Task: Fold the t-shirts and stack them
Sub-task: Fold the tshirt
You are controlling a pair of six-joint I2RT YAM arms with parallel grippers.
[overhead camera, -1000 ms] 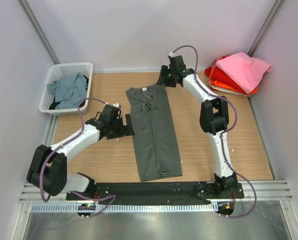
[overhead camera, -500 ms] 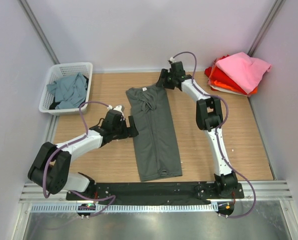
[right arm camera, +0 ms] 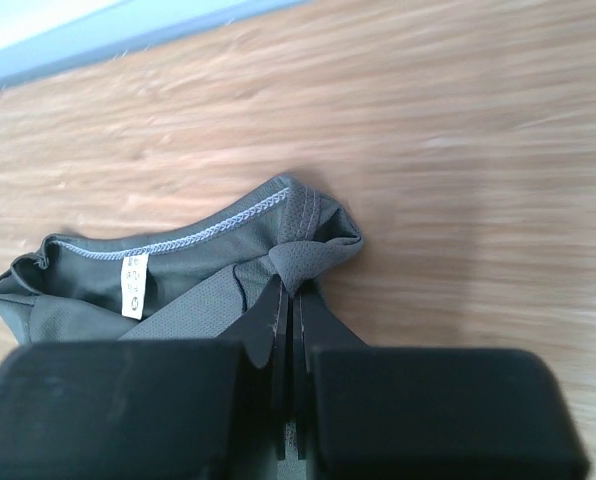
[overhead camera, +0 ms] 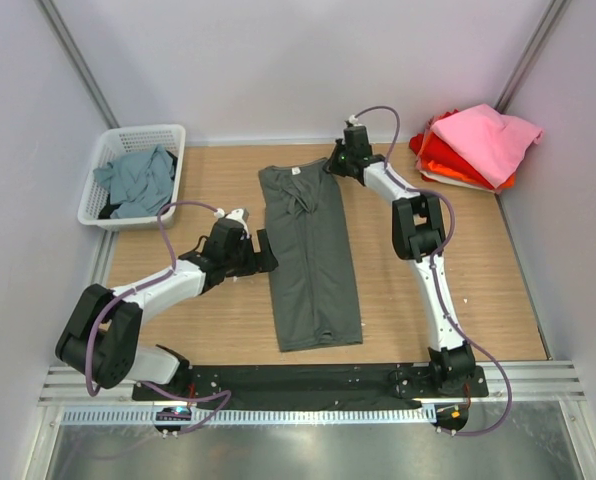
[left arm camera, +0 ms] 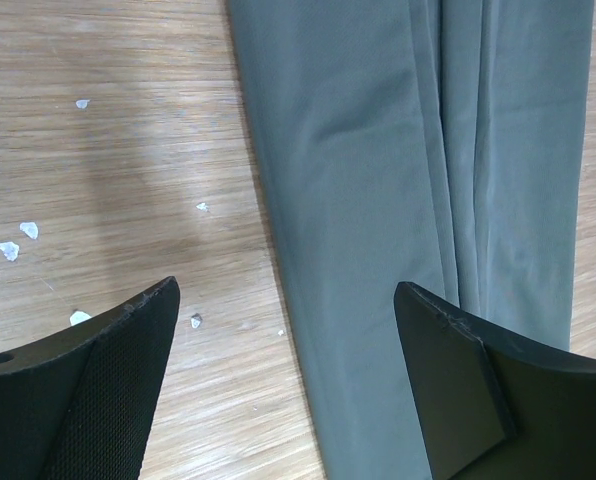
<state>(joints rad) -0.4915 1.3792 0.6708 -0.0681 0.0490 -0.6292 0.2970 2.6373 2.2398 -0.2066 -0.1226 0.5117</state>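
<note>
We see the dark charcoal t-shirt (overhead camera: 311,260) lying on the middle of the wooden counter (overhead camera: 498,280), folded into a long narrow strip with its collar at the far end. Our right claw (overhead camera: 332,166) is at the shirt's far right corner, its fingers pinched together on a fold of cloth just beside the collar. Our left claw (left arm camera: 286,300) sits low at the shirt's left edge with its fingers apart, one over bare wood and one over cloth. A teal-grey shirt (overhead camera: 138,178) lies crumpled in the white lattice basket (overhead camera: 93,190) at far left. At far right a pink shirt (overhead camera: 488,138) tops the red and orange shirts (overhead camera: 448,165).
</note>
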